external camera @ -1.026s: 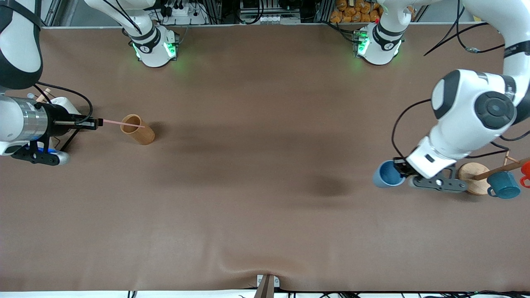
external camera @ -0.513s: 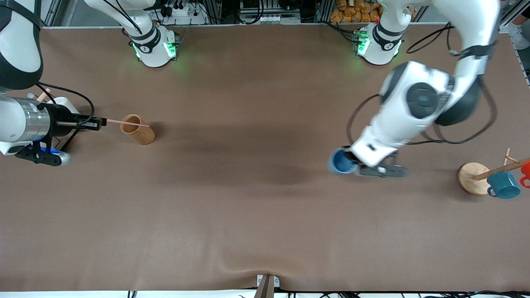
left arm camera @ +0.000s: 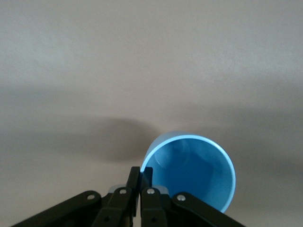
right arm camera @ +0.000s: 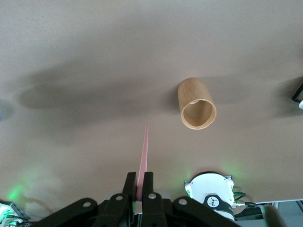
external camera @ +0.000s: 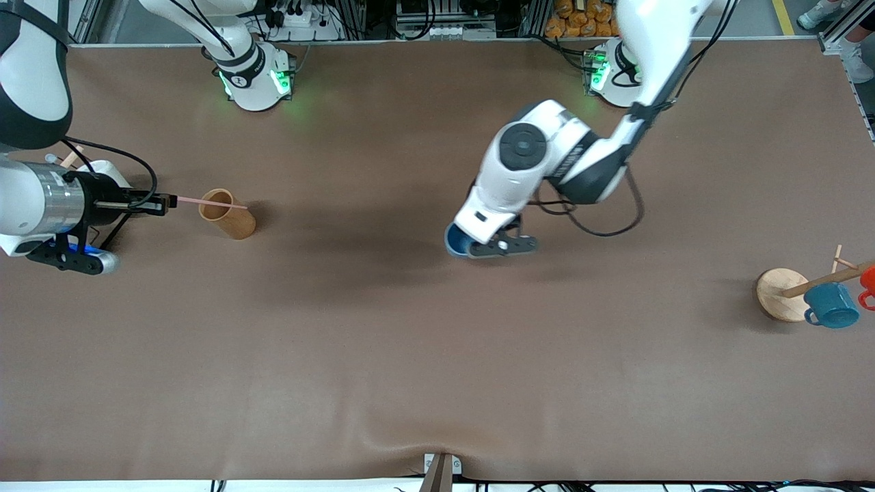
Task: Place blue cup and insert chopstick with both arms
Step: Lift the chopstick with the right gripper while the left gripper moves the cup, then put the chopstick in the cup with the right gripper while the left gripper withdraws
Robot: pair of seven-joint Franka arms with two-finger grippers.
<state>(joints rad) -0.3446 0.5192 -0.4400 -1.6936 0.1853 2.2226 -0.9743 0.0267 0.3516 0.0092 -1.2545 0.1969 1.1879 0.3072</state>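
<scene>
My left gripper (external camera: 466,247) is shut on the rim of the blue cup (external camera: 452,243) and holds it over the middle of the table. In the left wrist view the cup (left arm camera: 196,172) shows its open mouth, with its wall pinched between the fingers of the left gripper (left arm camera: 142,176). My right gripper (external camera: 164,202) is at the right arm's end of the table. It is shut on the pale pink chopstick (external camera: 208,203), which points steeply down with its tip over the brown holder. The right wrist view shows the chopstick (right arm camera: 144,151) held in the right gripper (right arm camera: 141,182).
A brown cylindrical holder (external camera: 229,215) stands on the table below the chopstick's tip and also shows in the right wrist view (right arm camera: 196,109). A wooden mug rack (external camera: 779,294) with a teal mug (external camera: 832,305) and a red mug (external camera: 868,280) stands at the left arm's end.
My left arm has carried the blue cup from beside the mug rack to over the middle of the table. The right gripper and chopstick have hardly moved.
</scene>
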